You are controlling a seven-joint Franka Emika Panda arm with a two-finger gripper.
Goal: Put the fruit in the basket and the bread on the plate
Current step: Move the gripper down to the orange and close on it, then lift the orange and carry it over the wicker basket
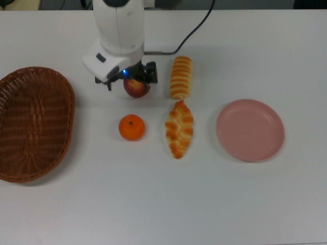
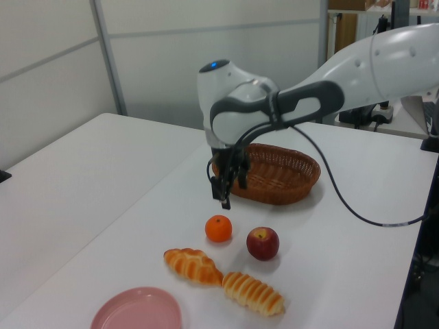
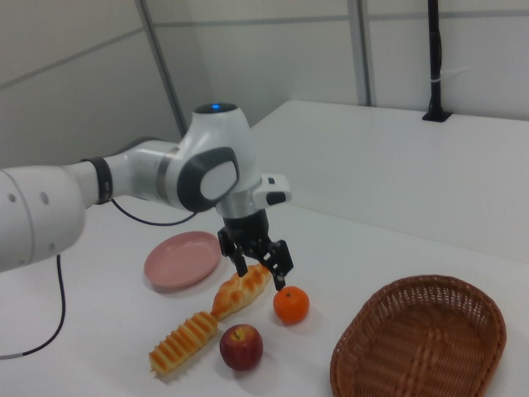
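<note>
A red-yellow apple [image 1: 137,89] lies half hidden under my gripper [image 1: 130,81] in the top view. The gripper is open, holds nothing, and hangs in the air above the fruit. Below the apple in the top view sits the orange mandarin [image 1: 132,127]. The ridged roll [image 1: 181,76] and the braided pastry [image 1: 179,128] lie to their right, then the pink plate [image 1: 250,130]. The wicker basket [image 1: 33,122] stands empty at the top view's left. In the left view the gripper [image 2: 230,190] hovers between the basket [image 2: 274,171] and the mandarin [image 2: 219,228].
My white arm [image 1: 118,30] reaches in from the top view's upper edge, with a black cable [image 1: 189,33] trailing beside it. A second white table [image 2: 62,185] stands at the left view's left.
</note>
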